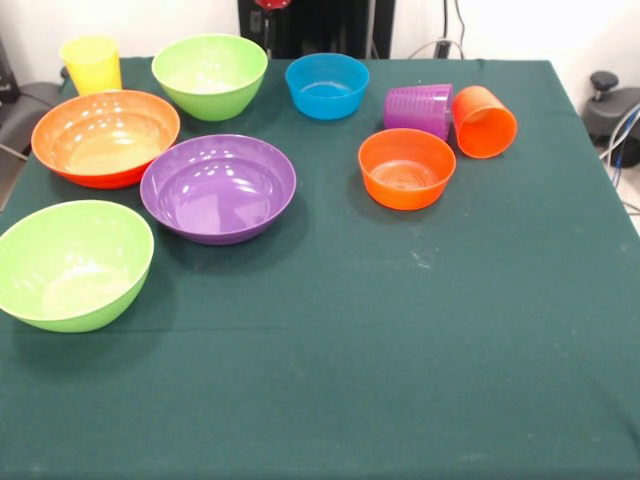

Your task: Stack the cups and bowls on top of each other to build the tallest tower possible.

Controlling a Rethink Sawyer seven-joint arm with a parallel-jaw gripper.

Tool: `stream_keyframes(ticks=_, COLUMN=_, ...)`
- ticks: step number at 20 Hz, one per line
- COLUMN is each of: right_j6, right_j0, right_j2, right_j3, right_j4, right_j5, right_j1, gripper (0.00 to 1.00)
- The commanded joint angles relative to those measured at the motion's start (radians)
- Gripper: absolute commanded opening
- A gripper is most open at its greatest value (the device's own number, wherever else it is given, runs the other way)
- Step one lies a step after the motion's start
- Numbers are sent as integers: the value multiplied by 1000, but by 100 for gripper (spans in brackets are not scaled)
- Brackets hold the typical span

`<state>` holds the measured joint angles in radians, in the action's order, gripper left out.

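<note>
Nothing is stacked; every piece stands alone on the green table. A yellow cup (90, 63) stands upright at the far left. A purple ribbed cup (420, 108) and an orange cup (484, 121) lie on their sides, touching, at the far right. The bowls all sit upright: a lime green bowl (210, 75), a small blue bowl (327, 85), a small orange bowl (406, 168), a large orange bowl (105, 137), a purple bowl (218, 187) and a second lime green bowl (72, 263) at the near left. No gripper shows in the front view.
The dark green tablecloth (400, 350) covers the whole table. A black chair (20, 105) stands off the left edge. A grey-black object with cables (612, 110) sits off the right edge.
</note>
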<state>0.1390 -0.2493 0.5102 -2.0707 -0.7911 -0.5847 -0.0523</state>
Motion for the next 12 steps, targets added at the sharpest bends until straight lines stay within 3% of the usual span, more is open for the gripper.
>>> stream_keyframes(ticks=1, right_j6=257, right_j0=10, right_j2=-98, right_j3=21, right_j4=6, right_j5=44, right_j1=87, gripper=100)
stream_keyframes(ticks=12, right_j6=259, right_j0=25, right_j2=-115, right_j3=18, right_j4=5, right_j5=63, right_j1=67, gripper=100)
